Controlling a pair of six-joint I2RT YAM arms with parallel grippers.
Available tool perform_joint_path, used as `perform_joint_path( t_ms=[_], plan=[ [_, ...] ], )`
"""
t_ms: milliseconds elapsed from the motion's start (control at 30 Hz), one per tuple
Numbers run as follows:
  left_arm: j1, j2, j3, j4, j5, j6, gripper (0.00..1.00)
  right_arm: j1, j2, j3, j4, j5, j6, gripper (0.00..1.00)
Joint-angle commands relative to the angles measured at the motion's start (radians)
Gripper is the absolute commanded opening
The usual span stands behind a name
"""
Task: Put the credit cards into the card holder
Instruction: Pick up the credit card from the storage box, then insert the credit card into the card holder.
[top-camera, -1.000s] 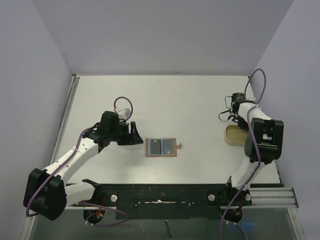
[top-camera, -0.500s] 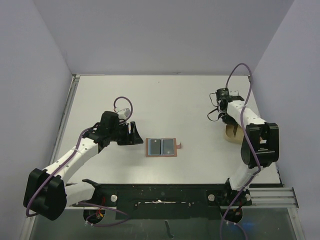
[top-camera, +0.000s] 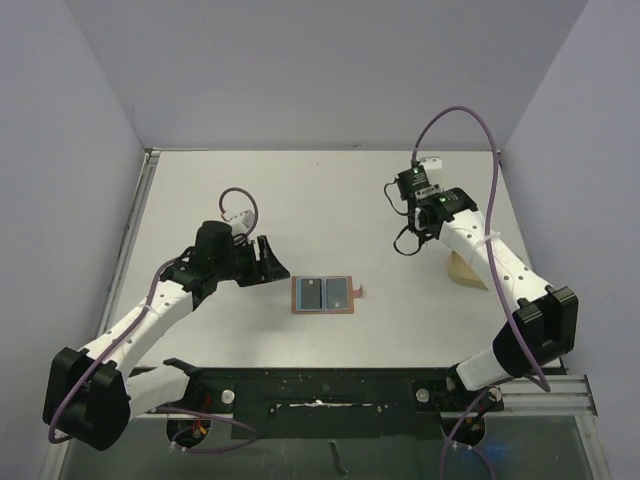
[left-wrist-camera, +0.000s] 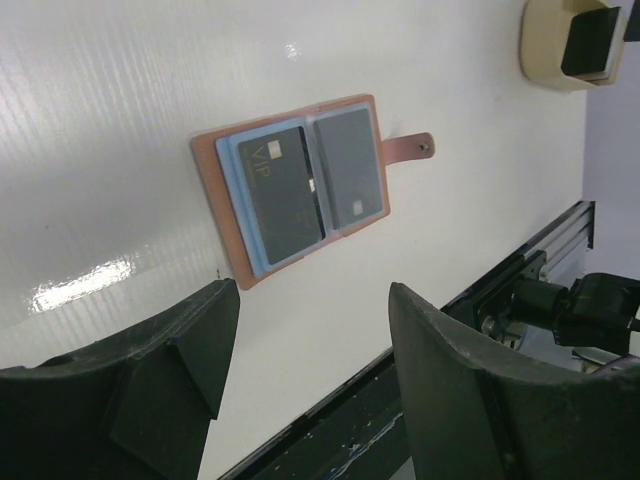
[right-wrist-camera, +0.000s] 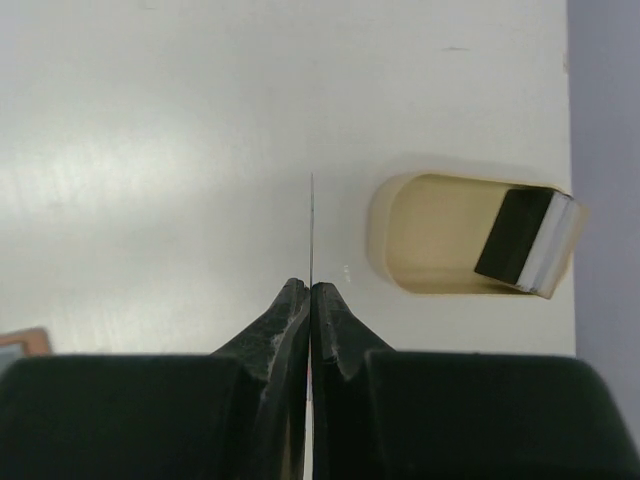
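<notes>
The card holder (top-camera: 297, 309) lies open and flat at the table's middle, with its snap tab (top-camera: 359, 292) on the right. In the left wrist view the card holder (left-wrist-camera: 212, 193) has a dark "VIP" card (left-wrist-camera: 285, 190) in one pocket and a grey-blue card (left-wrist-camera: 350, 165) in the other. My left gripper (top-camera: 272, 262) is open and empty just left of the holder, and it also shows in the left wrist view (left-wrist-camera: 312, 295). My right gripper (top-camera: 407, 242) hangs above the table, right of centre. It is shut (right-wrist-camera: 311, 288) on a thin card seen edge-on (right-wrist-camera: 311, 225).
A tan oval tray (top-camera: 463, 270) sits at the right, under my right arm. It holds a dark-topped stack with a pale edge (right-wrist-camera: 525, 240). The tray also shows in the left wrist view (left-wrist-camera: 540, 60). A black rail (top-camera: 330, 385) runs along the near edge.
My right gripper has risen from the tan tray and swung left and away from it, shut on the card. My left arm has shifted only slightly.
</notes>
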Motion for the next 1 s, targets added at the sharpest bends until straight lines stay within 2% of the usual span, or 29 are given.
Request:
perform_joint_path(
  t_ms=[0,133,300,500,767,967],
  plan=[
    [0.008,-0.046,-0.010,0.156,0.063,-0.096,0.59,0.119,-0.082,0.018,0.051,-0.089,0.049,0.00],
    [0.012,-0.077,-0.055,0.295,0.122,-0.168,0.59,0.209,-0.155,-0.044,0.192,-0.209,0.104,0.00],
    [0.022,-0.070,-0.135,0.572,0.255,-0.374,0.59,0.259,-0.263,-0.210,0.428,-0.406,0.225,0.00],
    [0.024,-0.057,-0.192,0.892,0.305,-0.597,0.59,0.283,-0.410,-0.426,0.816,-0.628,0.420,0.00],
    [0.025,-0.045,-0.225,1.072,0.308,-0.692,0.59,0.295,-0.435,-0.589,1.196,-0.790,0.619,0.00],
    [0.024,-0.014,-0.245,1.168,0.329,-0.746,0.53,0.313,-0.391,-0.590,1.265,-0.842,0.662,0.00]
  ],
)
